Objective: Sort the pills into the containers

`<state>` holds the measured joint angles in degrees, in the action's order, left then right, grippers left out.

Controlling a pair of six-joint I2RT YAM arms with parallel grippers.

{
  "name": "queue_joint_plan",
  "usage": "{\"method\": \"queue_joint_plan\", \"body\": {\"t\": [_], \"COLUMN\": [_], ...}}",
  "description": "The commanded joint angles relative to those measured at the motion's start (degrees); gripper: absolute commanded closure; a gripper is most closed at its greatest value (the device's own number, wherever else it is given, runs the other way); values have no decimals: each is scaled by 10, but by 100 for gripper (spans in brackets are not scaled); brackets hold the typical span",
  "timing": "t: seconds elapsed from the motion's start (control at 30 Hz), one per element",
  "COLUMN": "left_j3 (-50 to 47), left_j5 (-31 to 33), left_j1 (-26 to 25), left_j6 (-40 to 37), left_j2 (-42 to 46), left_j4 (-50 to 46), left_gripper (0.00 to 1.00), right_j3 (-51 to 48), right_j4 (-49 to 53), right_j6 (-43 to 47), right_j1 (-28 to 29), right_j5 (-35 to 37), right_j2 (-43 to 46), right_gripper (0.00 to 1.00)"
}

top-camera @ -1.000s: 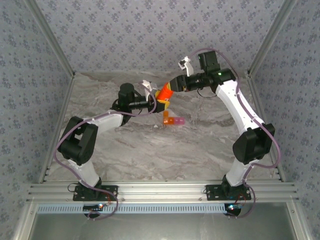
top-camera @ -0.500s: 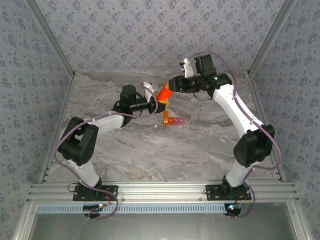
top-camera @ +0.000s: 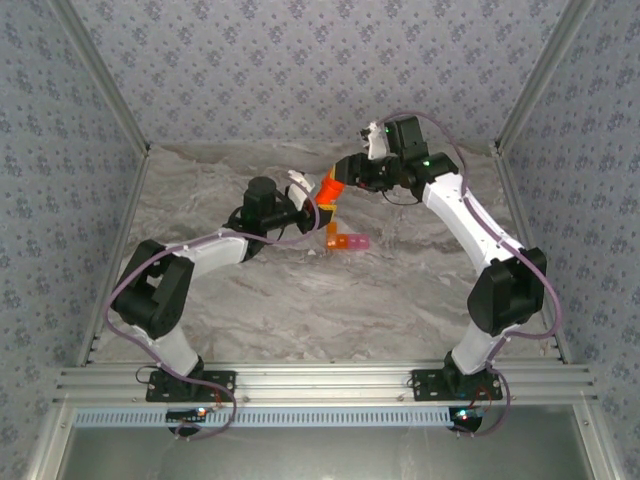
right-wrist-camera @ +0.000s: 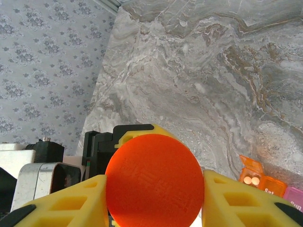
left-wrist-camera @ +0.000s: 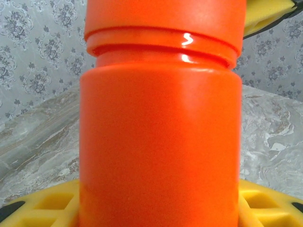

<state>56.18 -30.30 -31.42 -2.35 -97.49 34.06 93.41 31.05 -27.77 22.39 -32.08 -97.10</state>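
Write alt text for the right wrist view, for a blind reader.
An orange bottle, seen end-on, sits clamped between the two yellow fingers of the right tool. Behind lies a grey marble table; at lower right, a pill box shows two pills in its open orange cell.

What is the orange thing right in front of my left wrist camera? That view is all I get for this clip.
Observer: An orange round bottle, held up above the table in the top view.
Operator: Who has its far end?
Observer: The right gripper; its yellow pads flank the bottle's round end.
Operator: And the pill box?
Observer: The pill box sits on the table below the bottle, its orange lid open, with two pale pills inside.
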Motion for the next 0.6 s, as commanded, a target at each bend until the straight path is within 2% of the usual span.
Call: {"method": "queue_joint_plan", "body": {"t": [0.0,0.37,0.57], "left_j3": [17,16,21], "left_j5": [-30,-63,-112], "left_j1": [-18,4,15], "left_j6": [-10,43,56], "left_j2": [17,-13,-13], "left_j4": [69,108,101], "left_gripper": [100,100,100], "right_j3": [14,72,63], "right_j4": [18,49,48], "right_j6": [-11,2,50], "right_j1": [10,-43,-69], "right_j5": [-14,-38,-74], "right_j2": [-6,8,23], "right_gripper": [50,30,22]}}
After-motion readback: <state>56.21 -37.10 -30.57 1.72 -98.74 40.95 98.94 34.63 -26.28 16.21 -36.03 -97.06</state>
